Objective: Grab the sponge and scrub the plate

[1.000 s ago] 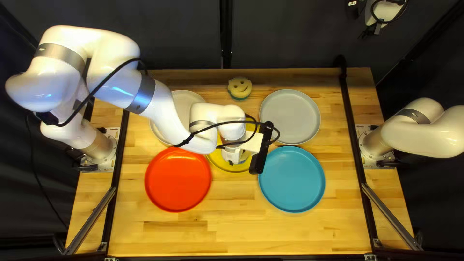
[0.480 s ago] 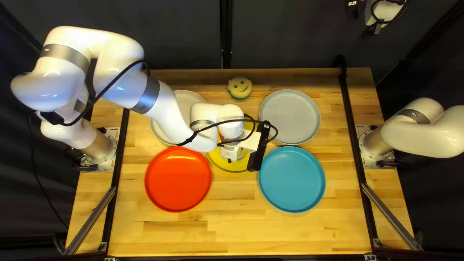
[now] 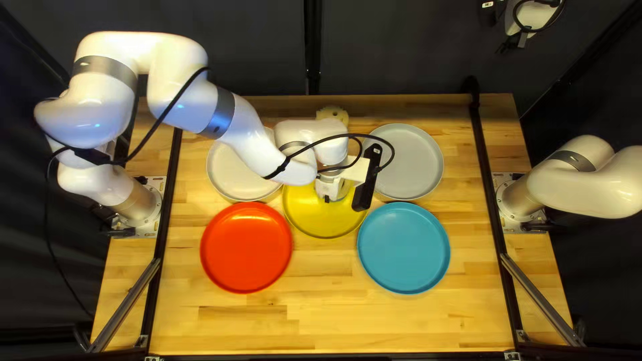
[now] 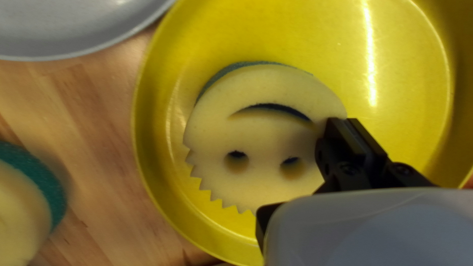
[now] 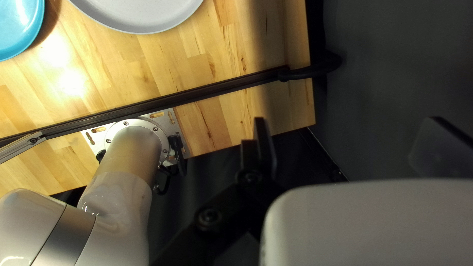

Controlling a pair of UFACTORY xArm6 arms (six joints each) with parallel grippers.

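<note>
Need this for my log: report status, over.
Left gripper shut on sponge, over yellow plate. Right gripper open, empty. Second sponge beside plate, looks out of the way.

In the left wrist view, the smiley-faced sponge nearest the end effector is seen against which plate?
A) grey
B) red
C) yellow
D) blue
C: the sponge's whole visible outline falls within the rim of the yellow plate.
</note>
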